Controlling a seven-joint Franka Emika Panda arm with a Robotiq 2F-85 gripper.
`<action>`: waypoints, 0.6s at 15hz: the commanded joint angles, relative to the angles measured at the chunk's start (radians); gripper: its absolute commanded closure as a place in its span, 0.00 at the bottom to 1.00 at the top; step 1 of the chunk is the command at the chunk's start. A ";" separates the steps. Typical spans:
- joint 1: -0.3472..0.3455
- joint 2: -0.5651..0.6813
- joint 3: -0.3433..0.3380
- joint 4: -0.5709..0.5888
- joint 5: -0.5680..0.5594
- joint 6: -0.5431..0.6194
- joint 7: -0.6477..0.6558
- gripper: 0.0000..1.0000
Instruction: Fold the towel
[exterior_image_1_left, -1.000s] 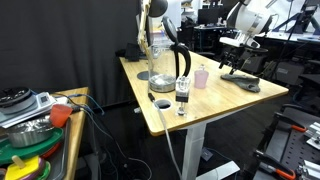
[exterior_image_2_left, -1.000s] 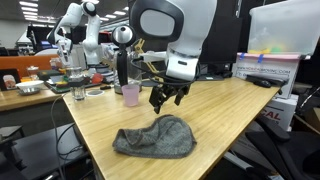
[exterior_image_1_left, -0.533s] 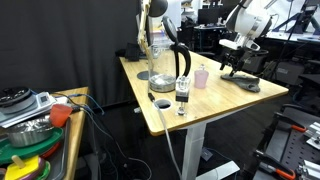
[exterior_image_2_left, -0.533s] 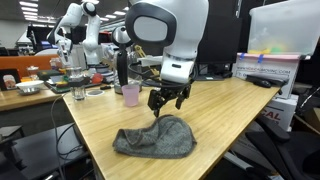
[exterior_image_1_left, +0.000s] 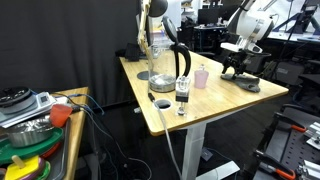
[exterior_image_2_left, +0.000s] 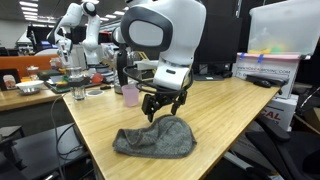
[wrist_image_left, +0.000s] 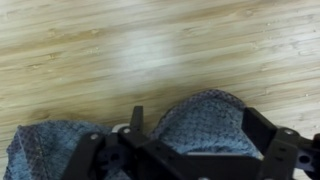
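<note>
Hand (exterior_image_2_left: 162, 112) shifted sideways and slightly lower over past second, now right at top edge of towel (exterior_image_2_left: 155, 138); contact unclear. Fingers spread apart, grasping nothing. Towel grey, crumpled in low mound, lying on wooden bench (exterior_image_2_left: 230, 110) near its front edge. Wrist view: towel beneath fingers, bare wood beyond. Pink cup (exterior_image_2_left: 130, 95) stands behind, apart from towel.
</note>
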 joint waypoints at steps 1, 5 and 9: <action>-0.014 0.000 0.008 0.032 0.011 -0.017 0.008 0.00; -0.007 0.019 0.013 0.052 0.002 -0.018 0.014 0.00; -0.006 0.043 0.020 0.062 0.000 -0.021 0.019 0.00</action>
